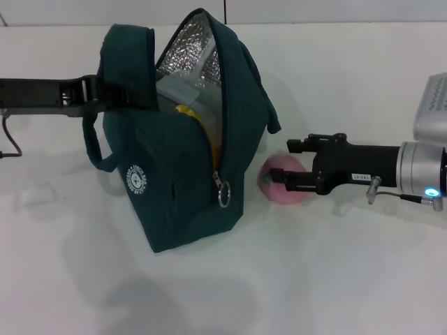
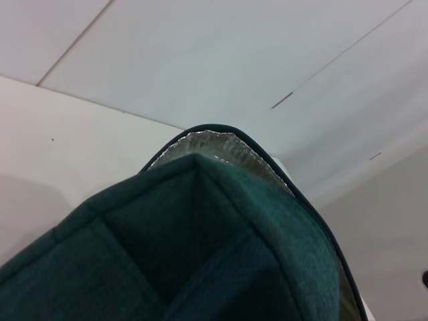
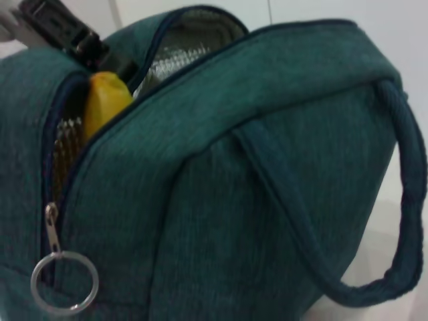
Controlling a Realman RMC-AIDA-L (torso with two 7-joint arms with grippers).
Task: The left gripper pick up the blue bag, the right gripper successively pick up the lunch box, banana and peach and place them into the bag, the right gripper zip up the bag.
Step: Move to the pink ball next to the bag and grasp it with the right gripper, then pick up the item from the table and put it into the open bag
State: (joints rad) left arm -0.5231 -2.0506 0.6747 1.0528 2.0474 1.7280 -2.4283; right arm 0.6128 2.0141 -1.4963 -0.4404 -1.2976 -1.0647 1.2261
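The blue bag (image 1: 181, 188) stands upright on the white table with its top unzipped and the silver lining showing. My left gripper (image 1: 98, 94) is shut on the bag's handle side at the left. Inside the opening I see the clear lunch box (image 1: 174, 91) and the yellow banana (image 1: 190, 113). The banana (image 3: 103, 100) also pokes out at the zipper gap in the right wrist view. The pink peach (image 1: 279, 190) lies on the table just right of the bag. My right gripper (image 1: 288, 164) is open over the peach, with one finger across the peach's top.
The zipper's ring pull (image 1: 223, 195) hangs at the bag's front edge, also seen as a ring (image 3: 63, 291) in the right wrist view. A loop handle (image 3: 408, 200) droops on the bag's right side. A grey device (image 1: 431, 105) sits at the far right.
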